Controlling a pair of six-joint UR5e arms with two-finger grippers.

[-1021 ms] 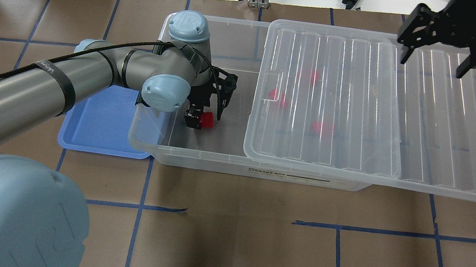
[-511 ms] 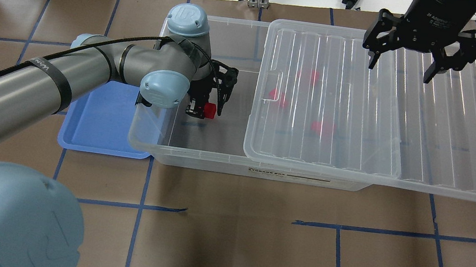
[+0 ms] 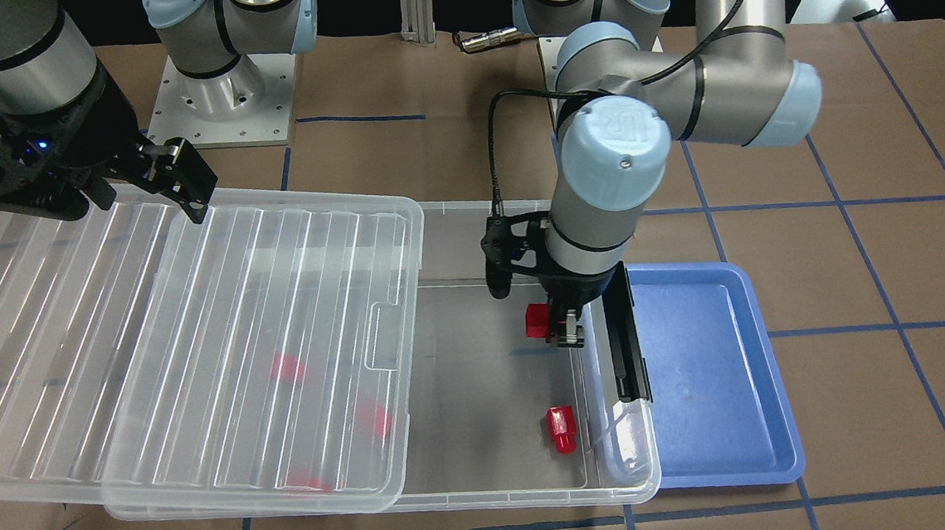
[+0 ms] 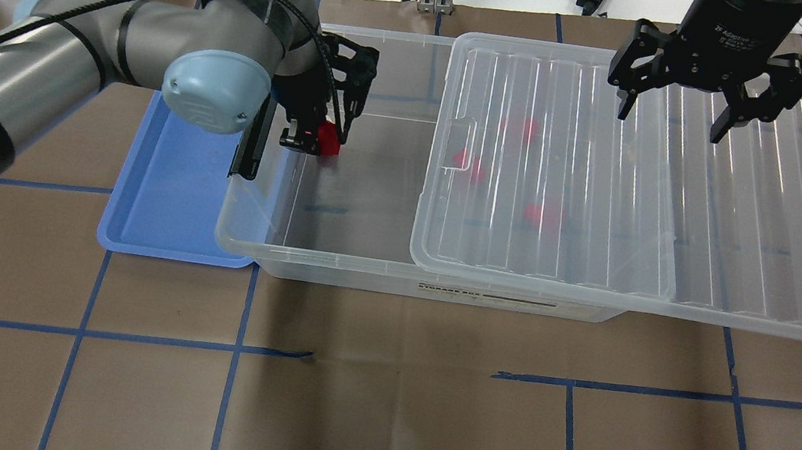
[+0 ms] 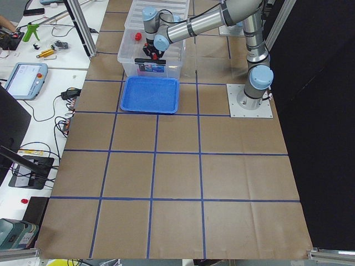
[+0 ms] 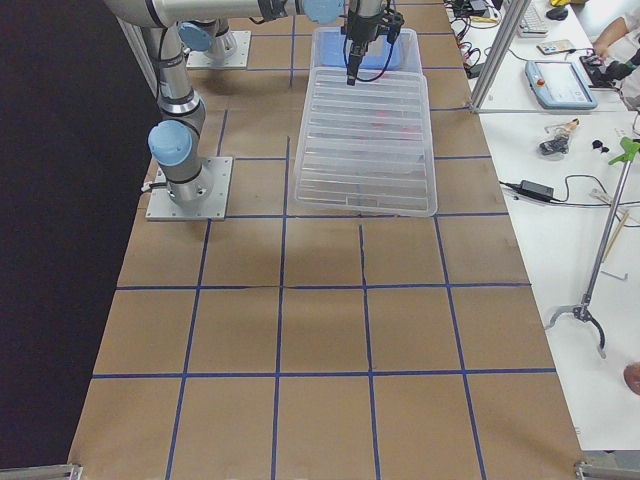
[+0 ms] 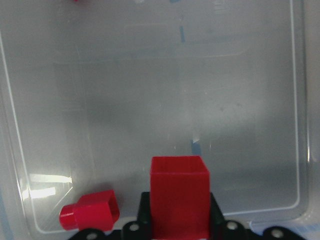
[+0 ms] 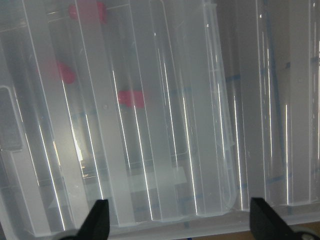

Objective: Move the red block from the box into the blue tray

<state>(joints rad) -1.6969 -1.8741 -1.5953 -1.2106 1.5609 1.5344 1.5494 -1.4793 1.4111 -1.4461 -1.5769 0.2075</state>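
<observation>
The left gripper (image 4: pixel 315 142) pinches the red block (image 4: pixel 329 140) above the box's (image 4: pixel 333 266) nine-o'clock end; the right gripper (image 4: pixel 668 125) hangs wide open.

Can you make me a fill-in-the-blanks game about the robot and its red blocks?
1. The left gripper is shut on a ___ block.
2. That block hangs over the clear ___, not over the blue tray.
3. The right gripper has its jaws ___ above the lid.
4. Through the lid you can see ___ blurry red blocks.
Missing words: red; box; open; three.
</observation>
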